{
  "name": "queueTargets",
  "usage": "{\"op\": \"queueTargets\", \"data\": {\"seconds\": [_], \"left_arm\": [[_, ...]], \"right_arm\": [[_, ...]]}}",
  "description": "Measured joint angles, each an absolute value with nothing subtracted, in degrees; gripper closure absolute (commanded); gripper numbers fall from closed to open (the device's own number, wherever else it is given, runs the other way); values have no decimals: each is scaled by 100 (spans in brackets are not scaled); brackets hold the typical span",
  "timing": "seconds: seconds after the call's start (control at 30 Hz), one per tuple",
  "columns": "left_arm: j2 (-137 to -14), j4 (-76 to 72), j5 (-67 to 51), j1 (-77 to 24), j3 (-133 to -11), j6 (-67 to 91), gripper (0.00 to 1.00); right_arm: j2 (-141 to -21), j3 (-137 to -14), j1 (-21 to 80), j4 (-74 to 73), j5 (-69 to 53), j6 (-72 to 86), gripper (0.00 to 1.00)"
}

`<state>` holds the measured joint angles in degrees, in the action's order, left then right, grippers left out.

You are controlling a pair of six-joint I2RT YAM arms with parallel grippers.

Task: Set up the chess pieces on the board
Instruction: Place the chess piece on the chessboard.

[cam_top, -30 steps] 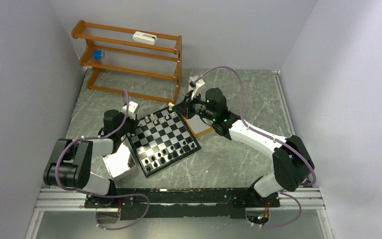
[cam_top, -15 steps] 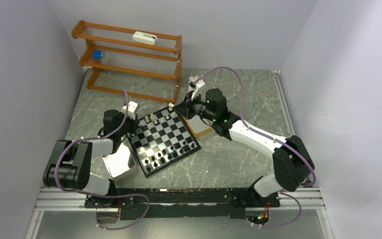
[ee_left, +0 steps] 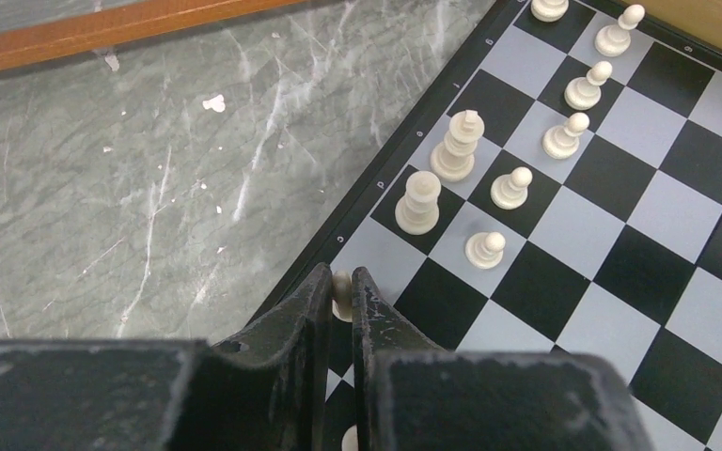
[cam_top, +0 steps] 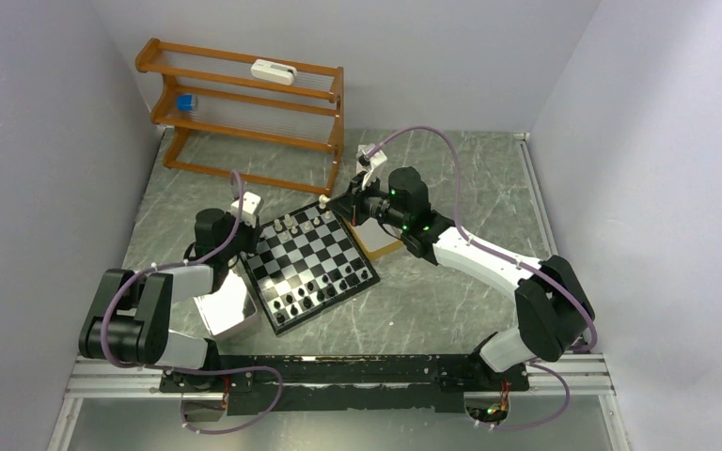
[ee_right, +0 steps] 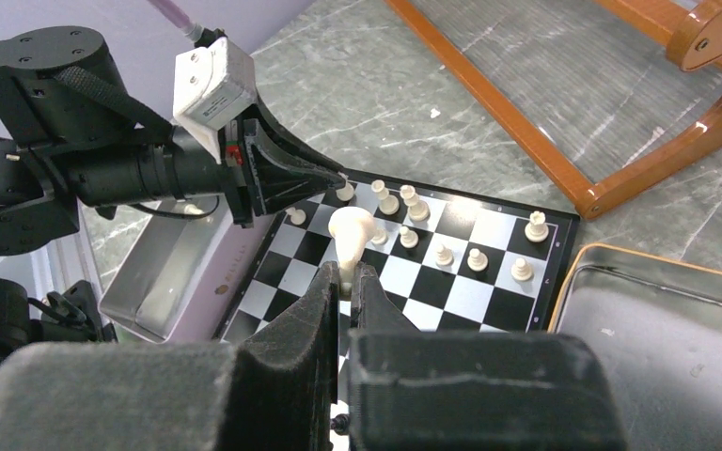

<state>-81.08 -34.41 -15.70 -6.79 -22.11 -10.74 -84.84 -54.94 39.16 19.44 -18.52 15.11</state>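
The board (cam_top: 312, 260) lies tilted between my arms, with white chess pieces (cam_top: 293, 224) along its far edge and black ones (cam_top: 312, 293) along its near edge. My left gripper (ee_left: 341, 282) is low over the board's left corner, shut on a small white piece (ee_left: 342, 292) at the border. Several white pieces (ee_left: 458, 147) stand in two rows just beyond it. My right gripper (ee_right: 343, 274) hovers above the board (ee_right: 503, 305), shut on the thin end of a white piece (ee_right: 351, 231) that sticks up past its fingertips.
A metal tray (cam_top: 228, 308) lies left of the board under the left arm. An orange-rimmed tray (cam_top: 377, 240) sits at the board's right, under the right wrist. A wooden rack (cam_top: 244, 105) stands at the back left.
The left arm's elbow has shifted slightly. Both grippers stay where they were, each still holding its white piece.
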Motion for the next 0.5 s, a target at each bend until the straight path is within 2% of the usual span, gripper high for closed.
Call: {"op": "queueTargets", "data": {"seconds": [0.5], "left_arm": [[-8012,-3256,-1212,-805,-2167,-1210,82]], "right_arm": [[-8484,-5474,3916,1946,-1863,1509,100]]}}
